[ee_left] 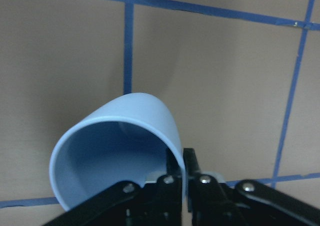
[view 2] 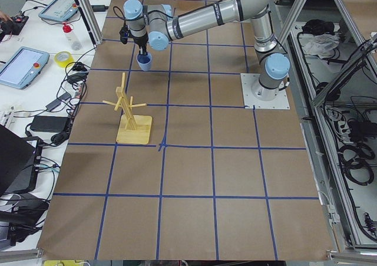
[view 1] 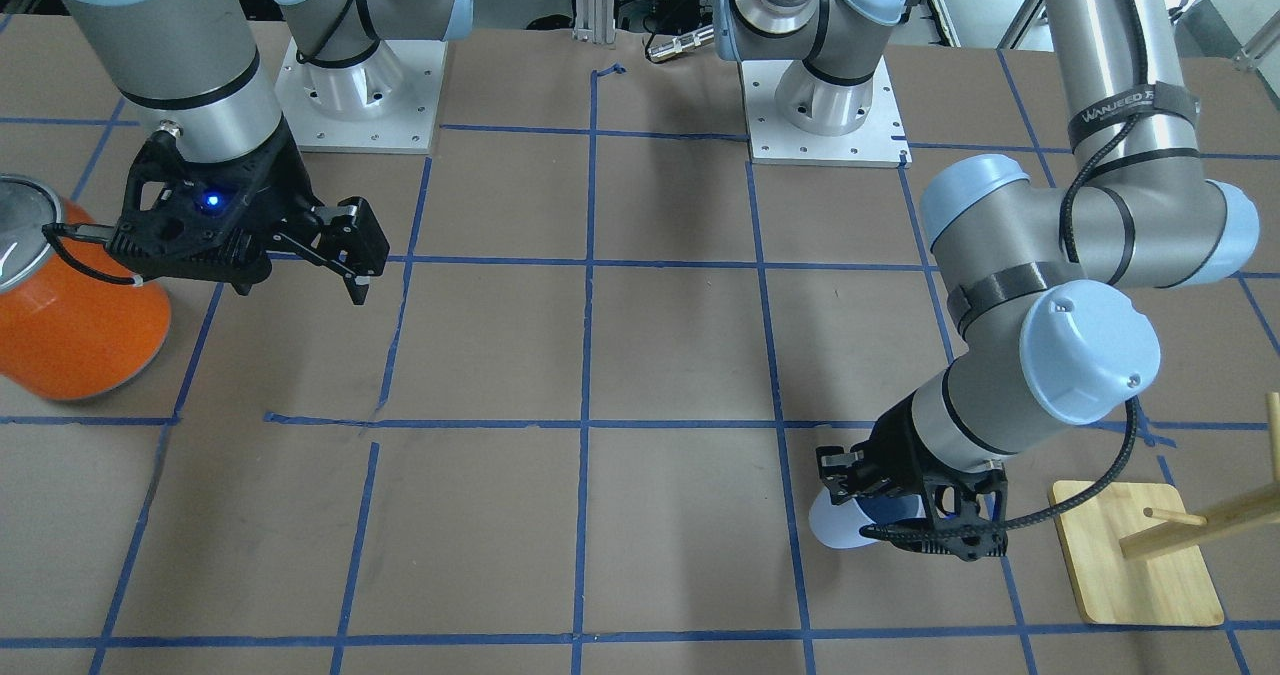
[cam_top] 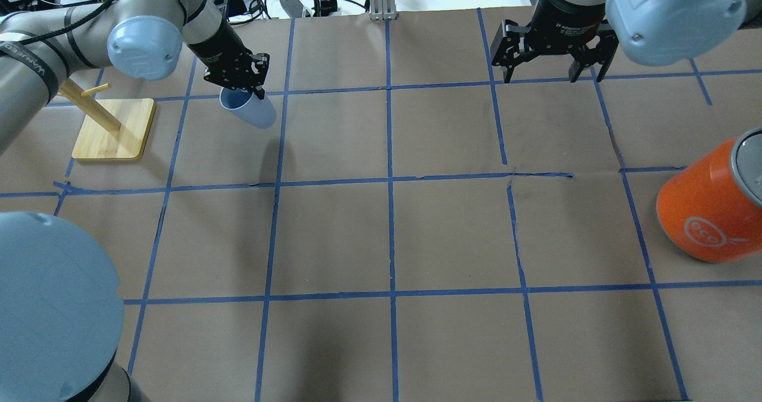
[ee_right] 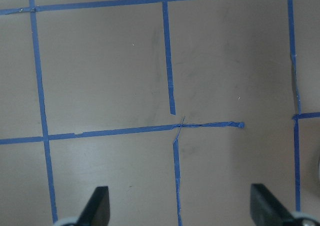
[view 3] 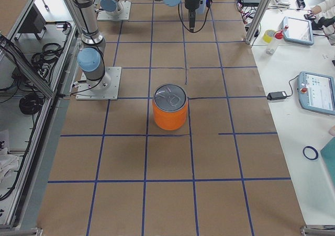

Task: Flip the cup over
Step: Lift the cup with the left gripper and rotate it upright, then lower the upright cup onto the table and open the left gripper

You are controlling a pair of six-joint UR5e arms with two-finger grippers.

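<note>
Cup [cam_top: 247,109]: one, hanging tilted near one rack [cam_top: 113,129]. Left gripper [cam_top: 249,90] pinching its rim; only wrist view showing one finger inside. Right gripper [cam_top: 543,79] gaping apart. One can [cam_top: 708,205] standing well apart.

1 cup [cam_top: 250,110], 1 can [cam_top: 705,214], 1 rack [cam_top: 122,133]

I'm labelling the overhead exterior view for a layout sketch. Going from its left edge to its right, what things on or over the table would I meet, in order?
From the left: wooden peg stand → cup → right gripper → orange can.
</note>
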